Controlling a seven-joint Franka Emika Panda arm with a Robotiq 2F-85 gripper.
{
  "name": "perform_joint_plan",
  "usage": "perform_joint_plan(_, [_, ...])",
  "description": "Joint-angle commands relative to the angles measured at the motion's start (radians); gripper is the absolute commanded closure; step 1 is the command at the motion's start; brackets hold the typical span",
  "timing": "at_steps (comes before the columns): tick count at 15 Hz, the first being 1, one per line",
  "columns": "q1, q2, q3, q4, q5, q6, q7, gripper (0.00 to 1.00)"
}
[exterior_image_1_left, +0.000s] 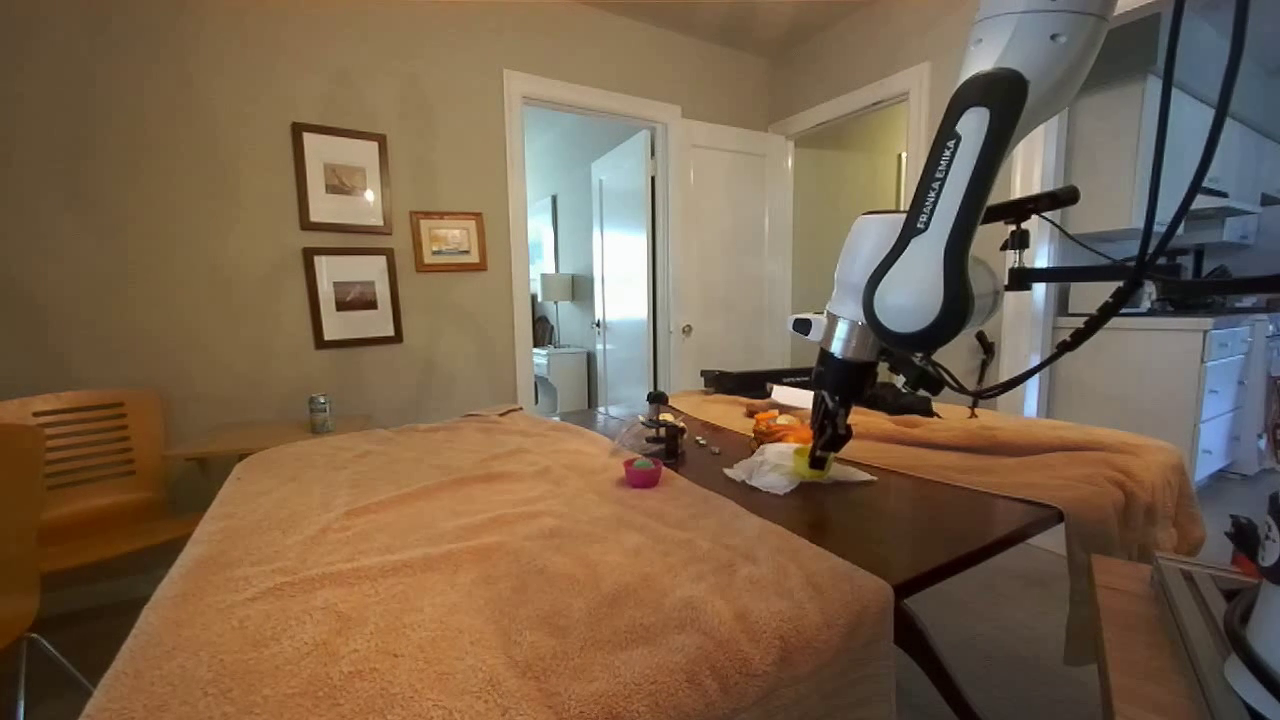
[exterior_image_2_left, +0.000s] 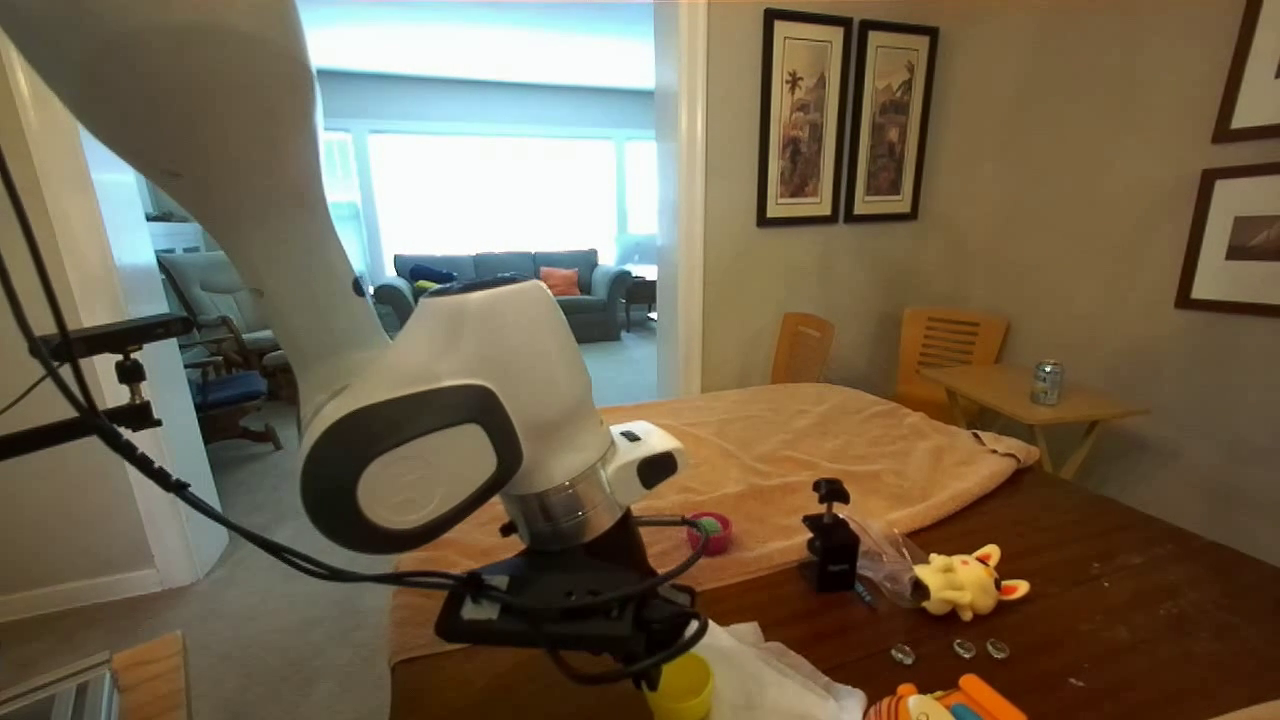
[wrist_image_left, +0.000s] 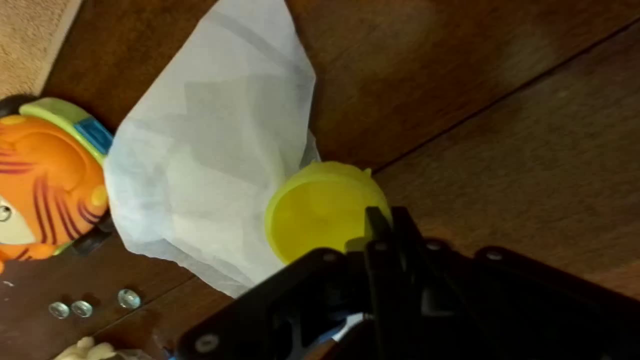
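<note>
My fingers (wrist_image_left: 376, 226) are pressed close together, as near to meeting as the thin wall between them seems to allow — one tip inside the yellow cup (wrist_image_left: 310, 220), the other outside it. In the wrist view I have its rim between three and four o'clock, its mouth turned up to that camera, and I make out only bare yellow inside. The cup is low by the dark table (wrist_image_left: 475, 165), at the edge of a crumpled white sheet (wrist_image_left: 215, 160) that spreads away toward ten o'clock; whether its base rests on sheet or wood, I cannot tell. Past the sheet, near nine o'clock, lies an orange striped toy (wrist_image_left: 55, 180), and between eight and nine are three clear pebbles (wrist_image_left: 81, 308). In an exterior view a pink cup (exterior_image_1_left: 642, 481) sits on the peach towel (exterior_image_1_left: 450, 560) at nine o'clock from me, well apart, with a round green thing (exterior_image_1_left: 643, 464) in it. As for how far along this is, I judge the grasp done: the rim looks properly caught. Letting go is not yet done, so at the least that is left; whether I am picking the cup up or putting it down — these views don't settle it.
</note>
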Motion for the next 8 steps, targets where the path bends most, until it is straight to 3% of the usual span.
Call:
perform_joint_plan(1, [-0.033, 0.04, 0.014, 0.041, 0.017, 0.022, -0.005, 0.99])
perform_joint_plan(7, [-0.064, -0.042, 0.166, -0.047, 0.049, 0.021, 0.003, 0.99])
perform_joint_plan(8, [0.12, -0.016, 0.093, -0.008, 0.043, 0.002, 0.103, 0.99])
